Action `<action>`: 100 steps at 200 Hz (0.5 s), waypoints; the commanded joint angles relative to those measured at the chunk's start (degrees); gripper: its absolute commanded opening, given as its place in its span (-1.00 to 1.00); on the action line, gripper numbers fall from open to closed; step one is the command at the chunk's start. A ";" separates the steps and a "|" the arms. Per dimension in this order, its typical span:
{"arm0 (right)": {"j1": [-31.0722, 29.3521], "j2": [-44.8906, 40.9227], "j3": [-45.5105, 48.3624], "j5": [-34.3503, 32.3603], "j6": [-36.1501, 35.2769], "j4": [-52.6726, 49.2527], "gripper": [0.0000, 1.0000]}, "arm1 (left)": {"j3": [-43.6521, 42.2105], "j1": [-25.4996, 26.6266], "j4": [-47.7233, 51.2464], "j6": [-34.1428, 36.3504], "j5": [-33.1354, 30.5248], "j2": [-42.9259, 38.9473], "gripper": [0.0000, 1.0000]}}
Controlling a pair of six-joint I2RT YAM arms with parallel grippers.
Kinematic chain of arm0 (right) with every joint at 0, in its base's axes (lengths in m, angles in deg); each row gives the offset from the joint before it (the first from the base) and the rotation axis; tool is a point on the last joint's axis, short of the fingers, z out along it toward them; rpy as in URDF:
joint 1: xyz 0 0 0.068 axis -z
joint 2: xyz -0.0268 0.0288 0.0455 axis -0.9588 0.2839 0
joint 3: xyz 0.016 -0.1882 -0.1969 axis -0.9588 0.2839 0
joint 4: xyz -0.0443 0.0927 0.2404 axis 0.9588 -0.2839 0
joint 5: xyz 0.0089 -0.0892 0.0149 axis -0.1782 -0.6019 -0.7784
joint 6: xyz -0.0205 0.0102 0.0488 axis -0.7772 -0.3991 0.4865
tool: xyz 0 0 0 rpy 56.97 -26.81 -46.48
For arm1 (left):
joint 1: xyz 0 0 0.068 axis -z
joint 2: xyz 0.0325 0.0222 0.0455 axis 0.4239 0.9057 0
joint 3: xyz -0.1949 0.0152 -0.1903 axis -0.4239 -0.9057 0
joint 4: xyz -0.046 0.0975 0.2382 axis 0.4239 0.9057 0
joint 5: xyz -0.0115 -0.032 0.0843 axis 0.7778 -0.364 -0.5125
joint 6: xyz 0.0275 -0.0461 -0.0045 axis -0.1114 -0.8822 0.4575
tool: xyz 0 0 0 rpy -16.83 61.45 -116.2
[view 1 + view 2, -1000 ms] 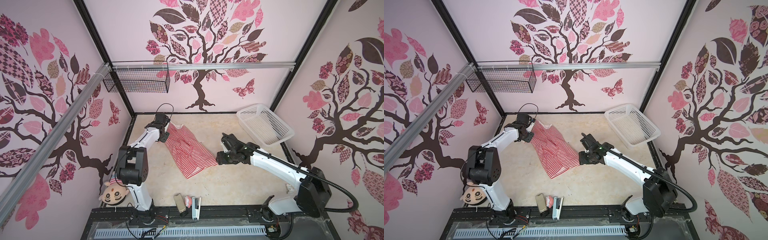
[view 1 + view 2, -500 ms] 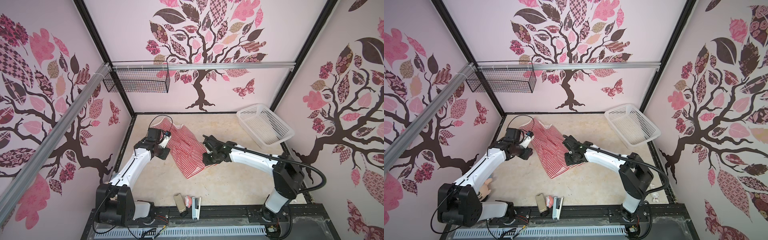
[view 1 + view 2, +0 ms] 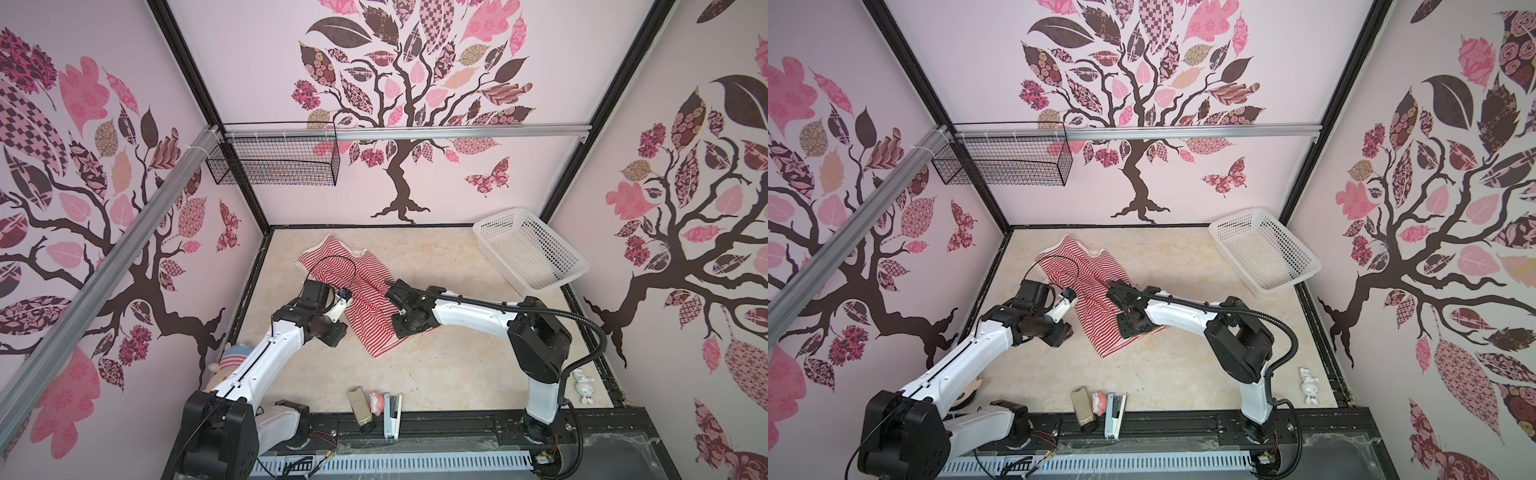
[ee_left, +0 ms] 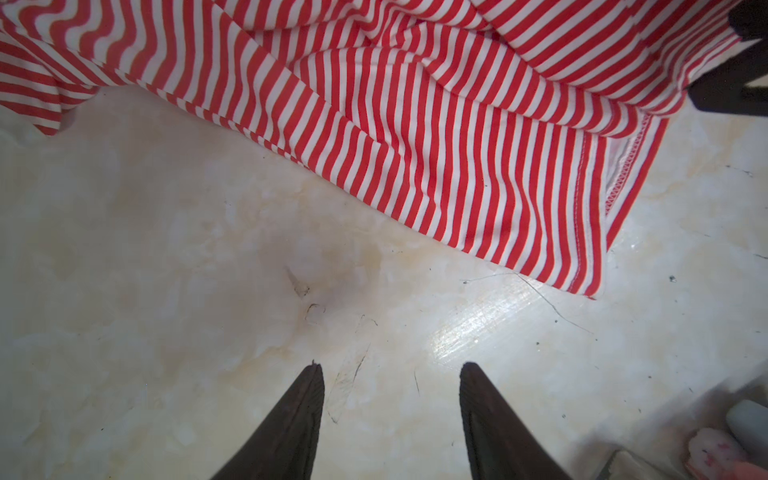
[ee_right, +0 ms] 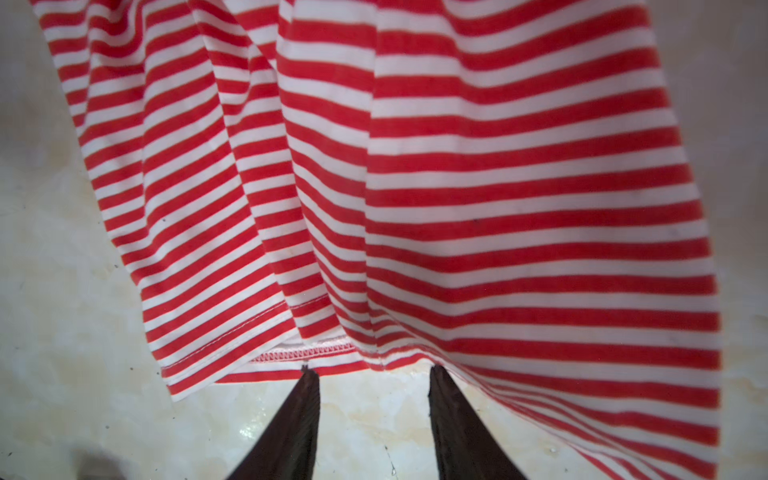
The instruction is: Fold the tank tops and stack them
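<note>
Tank top lies rumpled on the table, centre-left, with its long axis running from the near hem to the far-left straps. Right gripper is half-wide and empty, tips touching the near-right hem, so it's likely the nearer arm for the grab. Left gripper is half-wide and empty over bare table, with the cloth's side edge just to its right.

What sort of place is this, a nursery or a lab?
Probably a robot test booth: a left arm and right arm mounted on a rail, black-framed walls with tree decals.
</note>
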 commanded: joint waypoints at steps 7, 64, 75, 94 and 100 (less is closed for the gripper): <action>-0.19 2.98 0.54 -0.81 0.27 -0.29 -0.09 | -0.49 0.26 -1.80 -1.38 1.73 -0.41 0.13; -0.20 6.27 -1.14 -0.27 0.23 0.60 -0.23 | -0.62 0.45 -2.30 -2.68 3.28 0.07 0.13; -0.19 6.80 -1.43 -0.22 0.24 0.45 -0.26 | -0.60 0.39 -2.24 -2.64 3.32 0.08 0.13; -0.19 6.76 -1.48 -0.31 0.11 0.42 -0.45 | -0.85 0.45 -2.30 -2.50 3.50 0.25 0.13; -0.19 6.64 -1.50 -0.58 0.10 0.15 -0.54 | -0.95 0.40 -2.25 -2.44 3.50 0.38 0.13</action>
